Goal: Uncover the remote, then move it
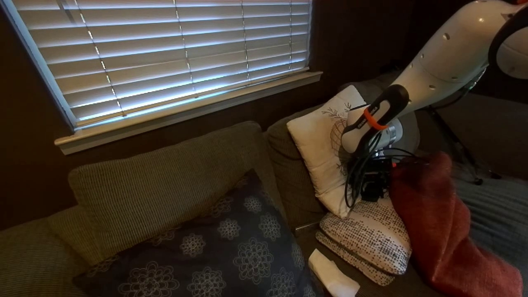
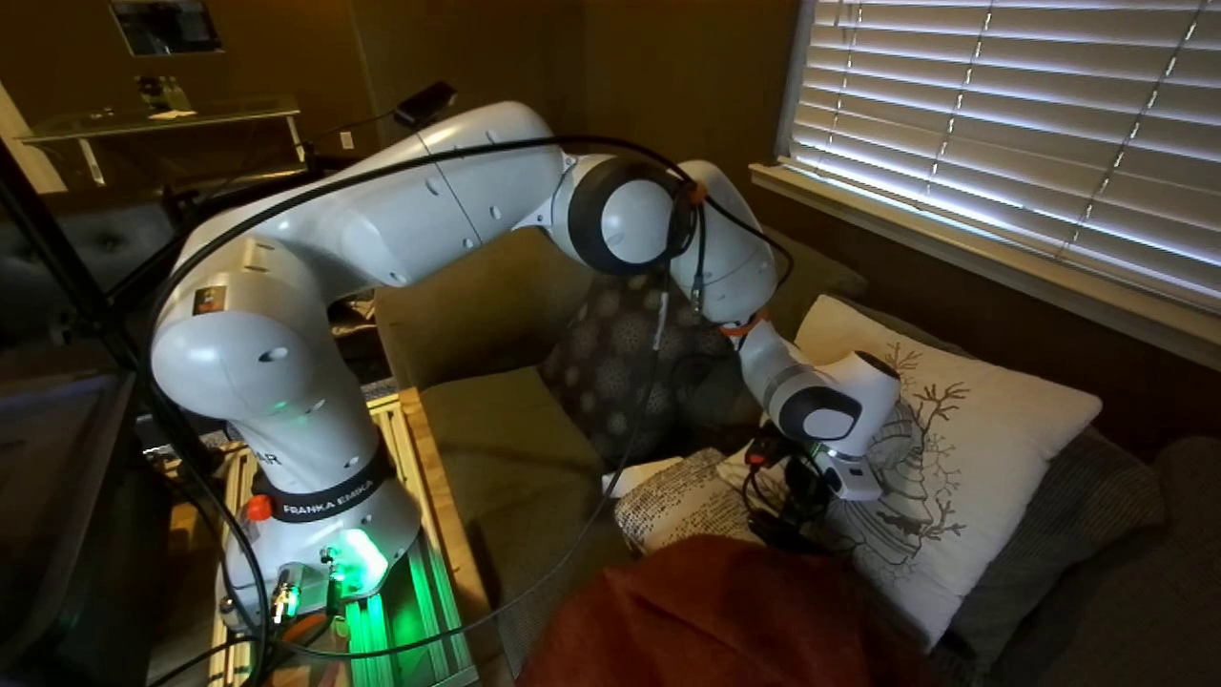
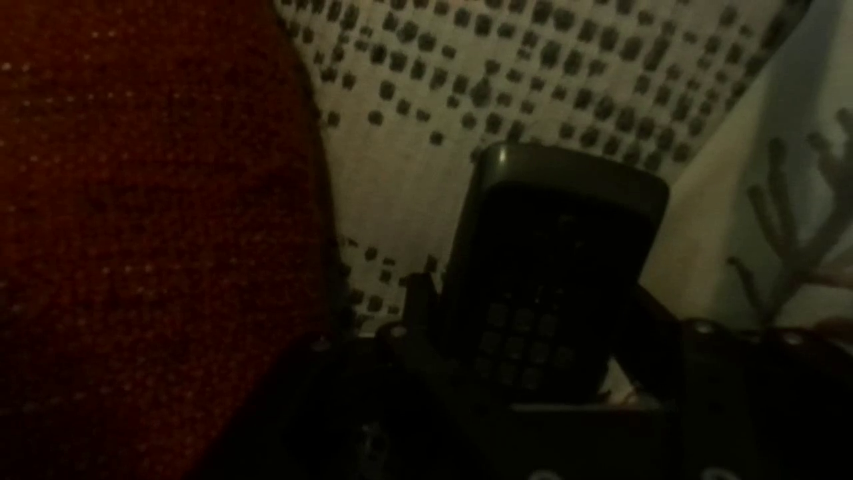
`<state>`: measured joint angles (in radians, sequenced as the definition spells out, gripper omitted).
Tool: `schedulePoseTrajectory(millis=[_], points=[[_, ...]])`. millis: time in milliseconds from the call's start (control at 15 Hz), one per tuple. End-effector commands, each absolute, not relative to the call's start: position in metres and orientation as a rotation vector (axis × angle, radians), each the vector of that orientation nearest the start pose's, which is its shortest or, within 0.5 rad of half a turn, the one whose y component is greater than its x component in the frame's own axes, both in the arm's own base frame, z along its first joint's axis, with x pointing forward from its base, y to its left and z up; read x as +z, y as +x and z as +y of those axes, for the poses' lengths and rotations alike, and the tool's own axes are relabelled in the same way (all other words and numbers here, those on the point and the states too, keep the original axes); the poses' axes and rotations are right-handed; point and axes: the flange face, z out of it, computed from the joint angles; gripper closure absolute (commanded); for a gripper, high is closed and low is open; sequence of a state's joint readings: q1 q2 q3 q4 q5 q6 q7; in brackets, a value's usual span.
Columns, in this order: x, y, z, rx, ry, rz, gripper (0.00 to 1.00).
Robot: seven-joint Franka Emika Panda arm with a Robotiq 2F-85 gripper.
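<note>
Inside the black gripper [image 3: 533,300], the remote [image 3: 563,227] shows bare over a dotted cushion [image 3: 393,167], apparently clasped along both edges. Uncovering looks done; the move is left, and the remote is clear of the blanket. A red blanket [image 1: 449,231] bunches beside the dotted cushion and a white cushion [image 2: 954,458] leans close by; either could brush the gripper on its way out. On the sofa [image 2: 515,448], a white paper-like piece [image 1: 333,275] lies near the dotted cushion.

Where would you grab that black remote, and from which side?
Probably hold the remote across its long edges, coming in over the button face: the wrist view shows a slim bar, buttons visible, and the gripper has a finger beside each edge.
</note>
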<state>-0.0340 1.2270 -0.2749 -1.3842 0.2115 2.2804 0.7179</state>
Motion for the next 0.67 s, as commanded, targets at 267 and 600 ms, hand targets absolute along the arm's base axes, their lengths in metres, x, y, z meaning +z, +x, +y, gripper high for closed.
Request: schedulePoseTrajectory(millis=[267,600], points=[[-0.029,0.591,-0.132,0.449,-2.882,1.550,0.60],[-0.027,0.558,-0.092,0.365,-2.950,1.488,0.60]])
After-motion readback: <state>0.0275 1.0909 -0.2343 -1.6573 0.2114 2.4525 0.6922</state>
